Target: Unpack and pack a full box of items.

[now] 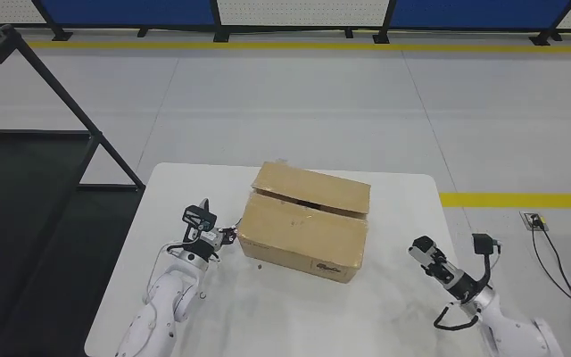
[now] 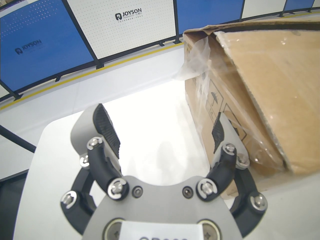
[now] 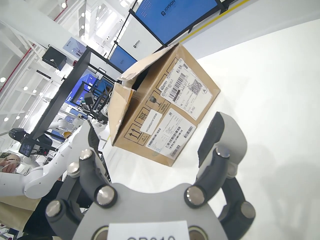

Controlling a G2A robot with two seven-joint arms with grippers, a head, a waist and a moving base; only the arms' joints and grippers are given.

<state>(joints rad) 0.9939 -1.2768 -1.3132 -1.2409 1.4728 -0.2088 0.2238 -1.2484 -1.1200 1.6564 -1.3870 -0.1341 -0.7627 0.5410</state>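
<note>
A brown cardboard box [image 1: 306, 220] stands in the middle of the white table [image 1: 393, 294], its two top flaps nearly shut with a dark slit between them. Loose clear tape hangs off its corner [image 2: 193, 62]. White labels cover its side [image 3: 175, 106]. My left gripper [image 1: 203, 217] sits just left of the box, open and holding nothing, one fingertip [image 2: 221, 128] close against the box's side. My right gripper [image 1: 422, 247] is right of the box with a clear gap to it, open and holding nothing. The box's contents are hidden.
A black metal frame [image 1: 62, 107] stands at the table's left. Bare table surface lies in front of the box and to its right. Blue and white panels [image 1: 303, 11] line the far floor behind a yellow line.
</note>
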